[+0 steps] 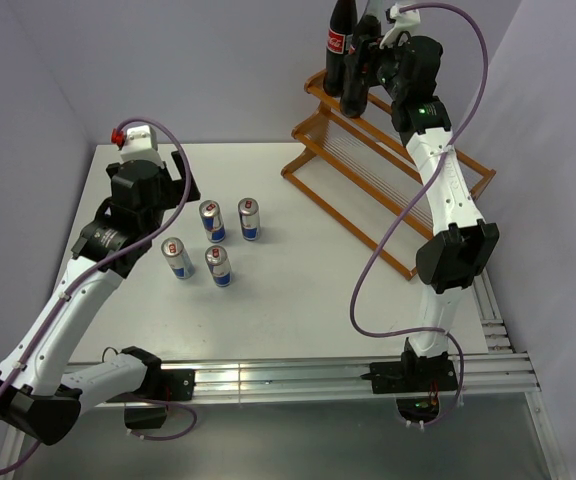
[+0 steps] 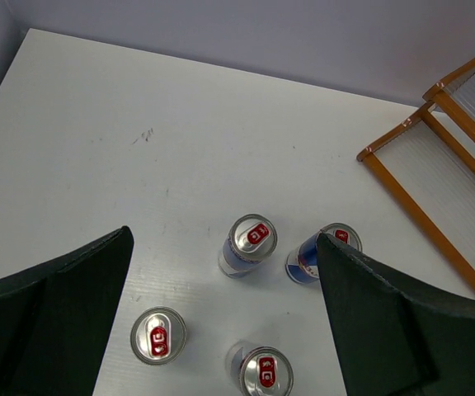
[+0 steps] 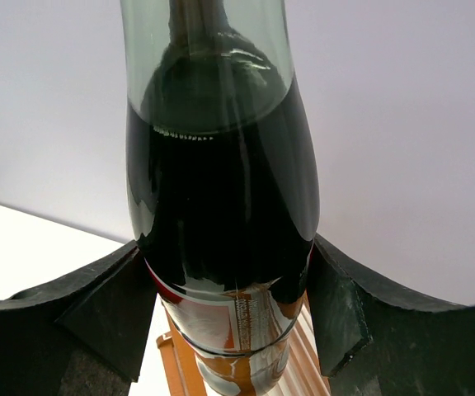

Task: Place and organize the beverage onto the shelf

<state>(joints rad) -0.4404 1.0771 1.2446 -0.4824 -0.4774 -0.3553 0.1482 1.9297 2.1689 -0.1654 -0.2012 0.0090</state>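
My right gripper (image 3: 229,309) is clamped on a cola bottle (image 3: 221,247), upright at the far end of the shelf (image 1: 388,190) – whether it is set down I cannot tell; my left gripper (image 2: 223,243) hangs spread wide above four cans (image 1: 212,220) – all on the table (image 1: 308,300), none shelved

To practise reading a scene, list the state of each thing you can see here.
Cans: four, upright on the table.
Held bottle: upright, gripped over the shelf.
Other bottle: upright at the shelf's top tier.
Shelf: holds no cans yet.
Left tool: open, empty.
Right tool: shut on the held bottle.
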